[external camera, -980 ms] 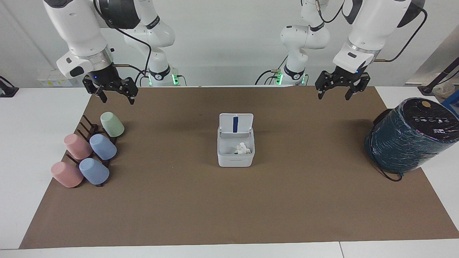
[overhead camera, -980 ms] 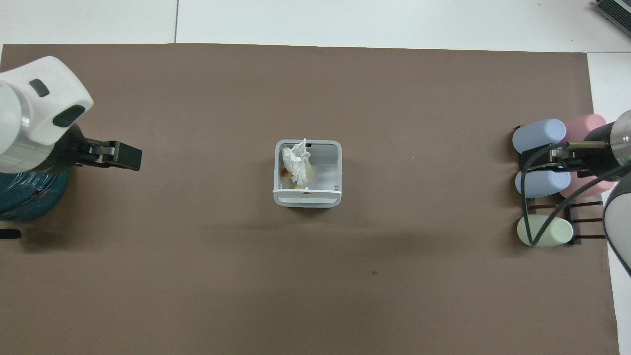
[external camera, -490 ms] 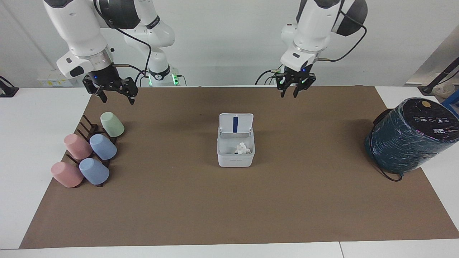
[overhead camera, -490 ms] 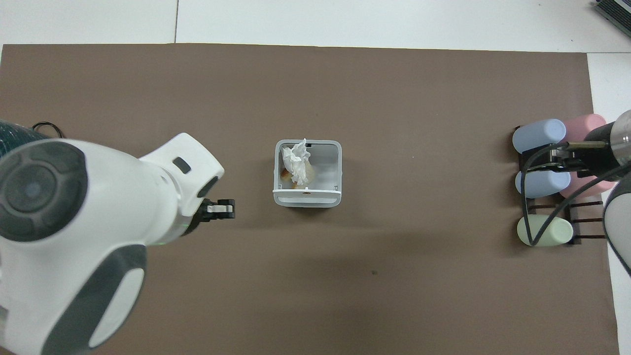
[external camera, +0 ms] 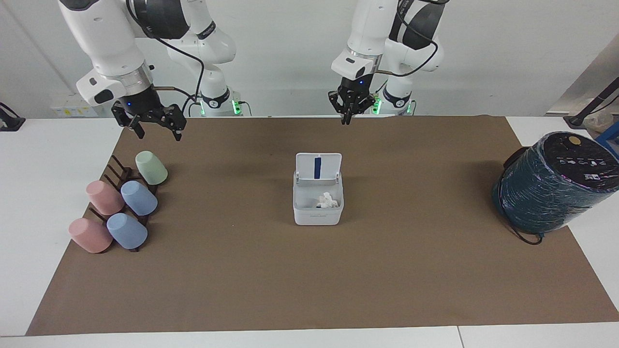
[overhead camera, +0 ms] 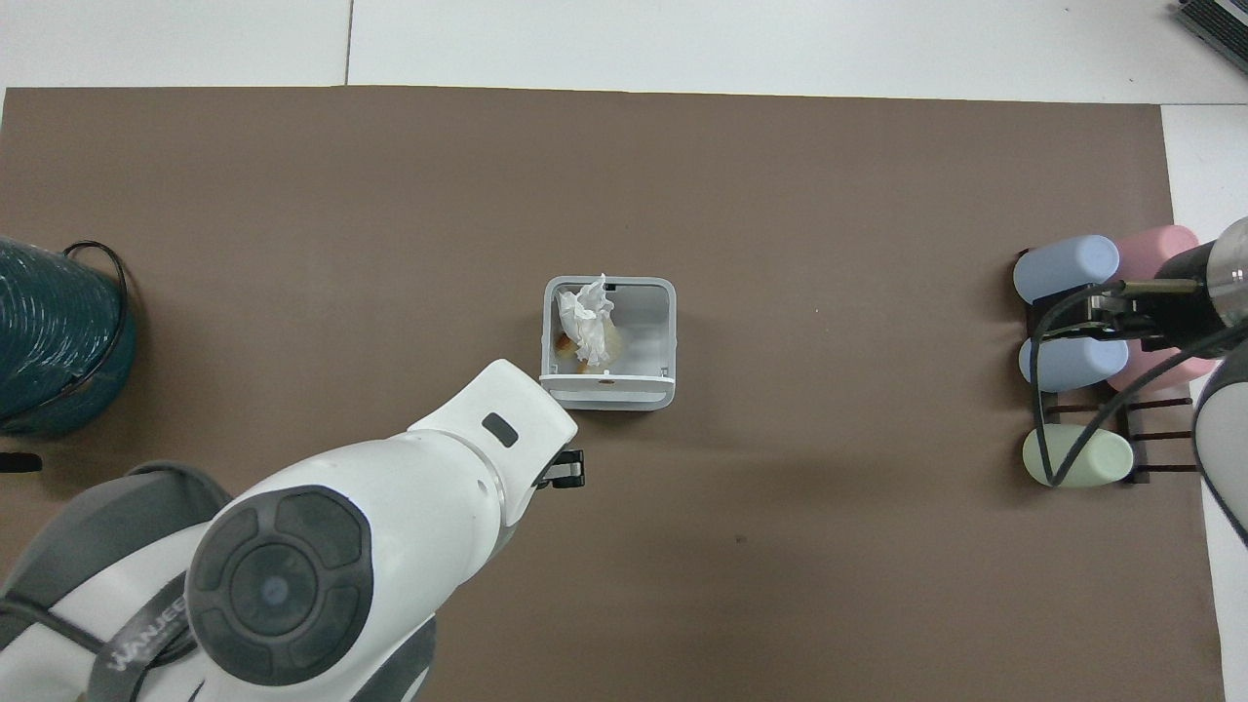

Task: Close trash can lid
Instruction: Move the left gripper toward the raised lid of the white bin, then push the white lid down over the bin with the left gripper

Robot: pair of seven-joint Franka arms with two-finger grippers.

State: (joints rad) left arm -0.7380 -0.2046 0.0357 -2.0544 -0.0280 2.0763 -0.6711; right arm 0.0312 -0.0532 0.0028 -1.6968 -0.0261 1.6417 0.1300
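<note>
The squarish white plastic can (external camera: 318, 205) has its flat lid (external camera: 318, 167) upright; left gripper (external camera: 351, 115) at twelve o'clock looks pinched shut, right gripper (external camera: 155, 129) spread wide.

At the centre of the frame sits the white trash can (external camera: 318, 207), its lid (external camera: 318, 167) standing upright, blue stripe showing, crumpled tissue (external camera: 328, 200) inside. The left gripper (external camera: 351, 113) hangs at upper centre, above the brown mat (external camera: 319, 270). The right gripper (external camera: 154, 126), fingers spread, hangs at upper left above the pastel cups (external camera: 121, 208).

Left gripper (external camera: 349, 114) hangs raised, pointing down; right gripper (external camera: 154, 126) waits raised, its fingers (external camera: 177, 130) spread.
</note>
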